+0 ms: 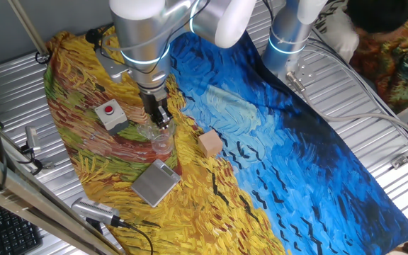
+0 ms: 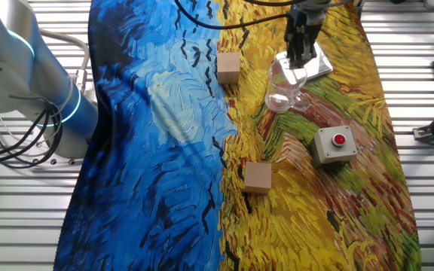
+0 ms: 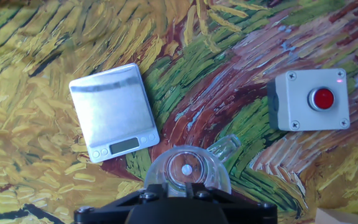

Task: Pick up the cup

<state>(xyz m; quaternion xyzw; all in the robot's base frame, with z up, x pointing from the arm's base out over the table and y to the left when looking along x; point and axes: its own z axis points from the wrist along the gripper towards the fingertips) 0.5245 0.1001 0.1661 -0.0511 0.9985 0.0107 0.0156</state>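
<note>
The cup (image 1: 161, 142) is small, clear and round-rimmed, and sits just under my gripper (image 1: 160, 122) on the yellow part of the painted cloth. In the other fixed view the cup (image 2: 281, 89) stands upright below the gripper (image 2: 300, 62). In the hand view I look straight down into the cup (image 3: 188, 168), right in front of the gripper (image 3: 178, 194). The fingers are close together above the near side of its rim. The jaws are slightly open above the cup.
A grey box with a red button (image 3: 309, 99) lies to one side of the cup and a silver pocket scale (image 3: 114, 112) to the other. Tan wooden blocks (image 2: 228, 66) (image 2: 258, 177) lie near the blue and yellow border. The cloth (image 1: 296, 163) covers a ribbed metal table.
</note>
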